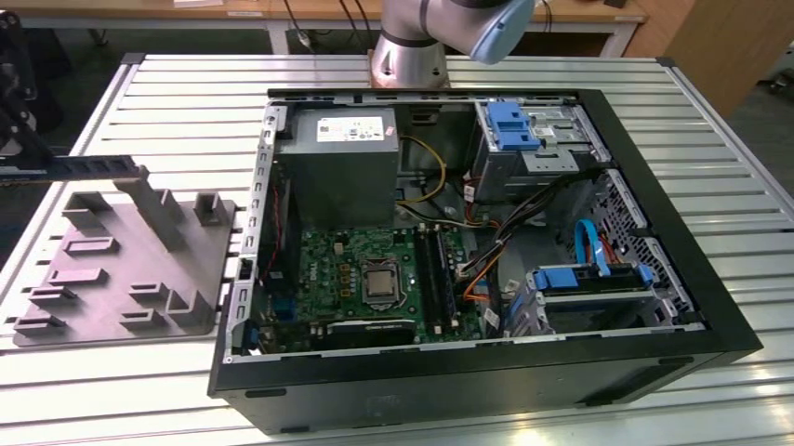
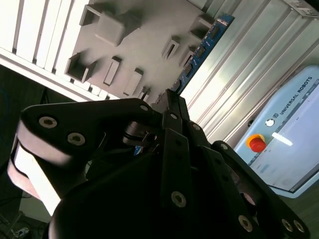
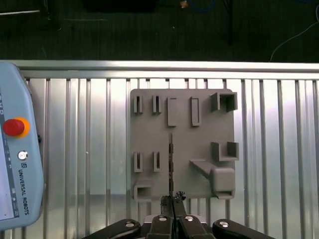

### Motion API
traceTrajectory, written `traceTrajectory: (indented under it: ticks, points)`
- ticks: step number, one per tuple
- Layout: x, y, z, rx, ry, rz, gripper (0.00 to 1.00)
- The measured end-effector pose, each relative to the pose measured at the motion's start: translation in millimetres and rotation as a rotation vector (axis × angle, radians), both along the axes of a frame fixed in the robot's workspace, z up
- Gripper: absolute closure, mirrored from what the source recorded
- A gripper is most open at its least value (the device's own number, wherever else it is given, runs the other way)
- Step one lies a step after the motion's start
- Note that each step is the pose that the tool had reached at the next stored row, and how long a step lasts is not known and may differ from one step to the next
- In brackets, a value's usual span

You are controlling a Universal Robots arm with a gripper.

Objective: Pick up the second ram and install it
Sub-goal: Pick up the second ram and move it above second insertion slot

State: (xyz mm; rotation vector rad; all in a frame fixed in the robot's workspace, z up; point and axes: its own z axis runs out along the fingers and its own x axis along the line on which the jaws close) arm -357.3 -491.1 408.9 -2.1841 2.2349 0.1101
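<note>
Gripper point(image 2: 169, 102): nearest item, fingers closed near the middle of the memory stick point(image 2: 204, 47), which juts out past the fingertips. Memory stick: seen edge-on in the first wrist view point(image 3: 171, 159), carried in the air over the grey slotted holder point(image 3: 199, 139) near the table point(image 1: 732, 167) edge on the exterior view's left; contact with the holder cannot be told. Computer case point(image 1: 676, 242): open, mid-table, motherboard point(image 1: 360, 269) and long black memory slots point(image 1: 429, 265) exposed. Control pendant point(image 3: 15, 164): on the table beside the holder. Hazards, as judged: the jutting ends give the stick leverage to swing or slip between the fingers; a tilted stick would jam at the slot; case walls and loose cables point(image 1: 478, 265) crowd the approach.
</note>
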Motion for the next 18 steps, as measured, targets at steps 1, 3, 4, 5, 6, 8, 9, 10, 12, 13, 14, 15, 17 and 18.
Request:
traceTrajectory:
  ticks: [1,3,4,5,6,8,9,10,12,13,14,15,17,18]
  points:
    - [3.2,0.0,0.0,0.0000,0.0000,0.000,0.88]
    - [9.2,0.0,0.0,0.0000,0.0000,0.000,0.88]
    - [11.9,0.0,-0.1,0.0001,-0.0001,0.000,0.88]
    - [14.5,0.0,0.0,0.0000,0.0000,0.000,0.88]
    - [16.6,0.0,-0.1,0.0001,-0.0001,0.000,0.88]
    - [21.1,0.0,0.0,0.0000,0.0000,0.000,0.88]
    - [23.0,0.0,0.0,0.0000,0.0000,0.000,0.88]
    - [24.8,0.0,0.0,0.0001,-0.0001,0.000,0.88]
    - [28.8,0.0,0.0,0.0001,-0.0001,0.000,0.88]
    - [30.7,0.0,0.0,0.0000,-0.0001,0.000,0.88]
    - [32.3,0.0,-0.1,0.0001,-0.0001,0.000,0.88]
    - [33.9,0.0,0.0,0.0000,0.0000,0.000,0.88]
    - [37.8,0.0,0.0,0.0000,-0.0001,0.000,0.88]
    - [39.9,0.0,0.0,0.0001,-0.0001,0.000,0.88]
